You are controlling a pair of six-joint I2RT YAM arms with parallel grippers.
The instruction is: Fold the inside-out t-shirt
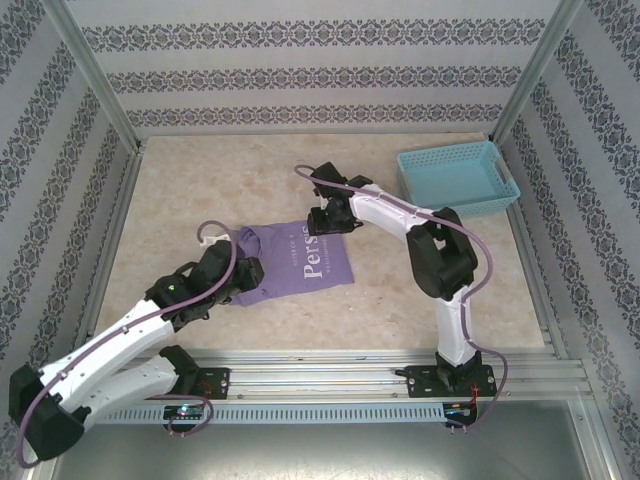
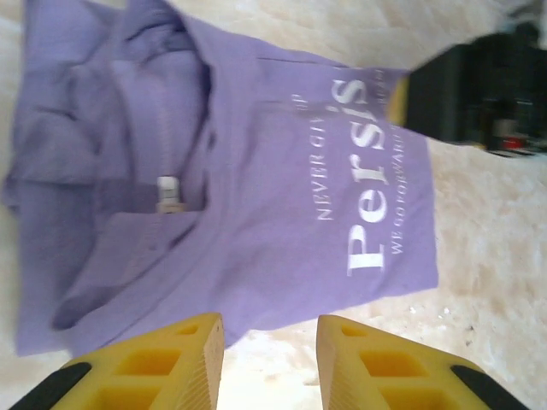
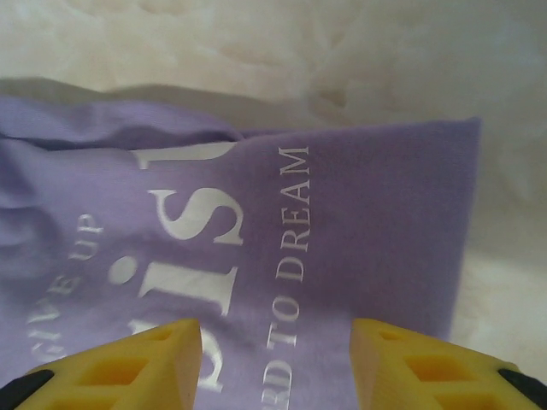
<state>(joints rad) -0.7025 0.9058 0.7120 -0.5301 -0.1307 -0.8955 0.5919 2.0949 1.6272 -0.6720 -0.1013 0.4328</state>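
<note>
top external view: the lavender t-shirt (image 1: 295, 262) lies in a compact, roughly rectangular bundle near the middle of the marbled surface (image 1: 200, 180), with pale lettering (image 1: 318, 262) facing up. the left pincer (image 2: 269, 346) hovers at the shirt's near-left edge, its fingers parted and nothing between them. the right pincer (image 3: 275, 346) is over the far-right edge, above the lettering, likewise spread and empty. a light blue basket (image 1: 440, 158) stands well apart at the far right.

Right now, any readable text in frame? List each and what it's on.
"NEVER GIVE UP": small white print on the t-shirt, creased.
"Persis": large white print, same shirt, cut off at the fold.
"WE GO FORWARD TO DREAM": small line beside it, pieced from both wrist views.
Neck tag: too blurred to read.
</note>
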